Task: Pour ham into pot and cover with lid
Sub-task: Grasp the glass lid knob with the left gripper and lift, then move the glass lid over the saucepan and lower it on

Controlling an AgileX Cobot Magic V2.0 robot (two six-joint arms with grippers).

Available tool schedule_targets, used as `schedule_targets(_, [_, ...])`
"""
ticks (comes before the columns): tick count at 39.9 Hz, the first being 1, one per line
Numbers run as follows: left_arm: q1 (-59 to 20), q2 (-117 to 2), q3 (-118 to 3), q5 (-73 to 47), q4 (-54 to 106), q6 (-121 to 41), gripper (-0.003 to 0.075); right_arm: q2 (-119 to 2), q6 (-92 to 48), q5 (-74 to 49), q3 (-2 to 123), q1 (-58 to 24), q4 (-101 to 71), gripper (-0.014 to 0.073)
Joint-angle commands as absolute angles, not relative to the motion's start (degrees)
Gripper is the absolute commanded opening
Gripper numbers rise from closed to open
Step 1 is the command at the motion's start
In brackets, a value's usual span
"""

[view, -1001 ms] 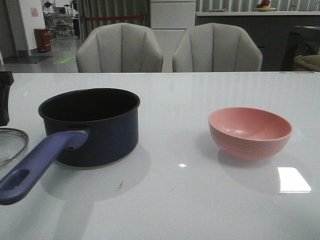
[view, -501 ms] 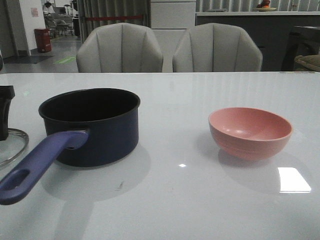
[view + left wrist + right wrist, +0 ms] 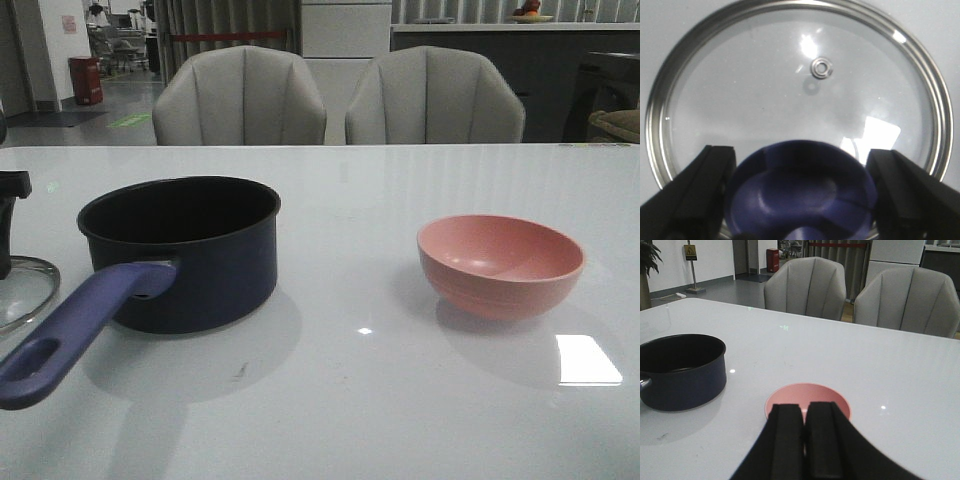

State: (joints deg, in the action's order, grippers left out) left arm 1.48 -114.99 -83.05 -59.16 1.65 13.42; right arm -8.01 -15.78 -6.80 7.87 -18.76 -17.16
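Pot: the dark navy pot (image 3: 180, 250) stands on the white table (image 3: 350, 400), left of centre, its purple-blue handle (image 3: 75, 330) reaching toward the camera; what shows of its black inside holds nothing I can make out.
Ham: not visible in any view.
Bowl: the pink bowl (image 3: 500, 265) stands well apart to the pot's right; the visible inner wall is bare.
Lid: the lid (image 3: 22, 290) lies flat at the far left table edge, just beside the handle.
Left gripper: the left gripper (image 3: 800, 195) is closed, fingers (image 3: 695, 195) on either side of the lid's blue knob (image 3: 800, 190), gripping it.
Right gripper: the right gripper (image 3: 804, 440) has its fingers pressed together, empty, held back short of the bowl.
Views: only the left wrist view shows the whole glass lid and its steam vent (image 3: 821, 67); the front view shows just an edge.
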Motion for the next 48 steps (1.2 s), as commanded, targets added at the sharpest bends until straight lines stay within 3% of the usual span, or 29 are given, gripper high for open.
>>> schedule_targets(1, [1.6, -112.1, -84.9, -58.7, 2.1, 14.2, 0.0356, -8.5, -16.2, -2.4, 9.5, -18.9, -17.5, 0.0157])
schedule_targets(4, [1.6, -112.1, -84.9, -58.7, 2.1, 14.2, 0.0293, -8.5, -16.2, -2.4, 9.5, -18.9, -17.5, 0.0157])
schedule_targets(10, [1.6, -112.1, -84.9, -58.7, 2.1, 14.2, 0.0239, -8.5, -16.2, -2.4, 9.5, -18.9, -17.5, 0.0157])
schedule_targets(39, [1.6, -108.5, -90.1, -63.0, 2.9, 14.1, 0.0239, -8.5, -16.2, -2.4, 9.5, -18.9, -17.5, 0.0157])
schedule_targets(48, [-0.8, -106.1, -97.0, -67.0, 2.7, 8.6, 0.0239, -8.5, -16.2, -2.4, 9.5, -18.9, -17.5, 0.0157])
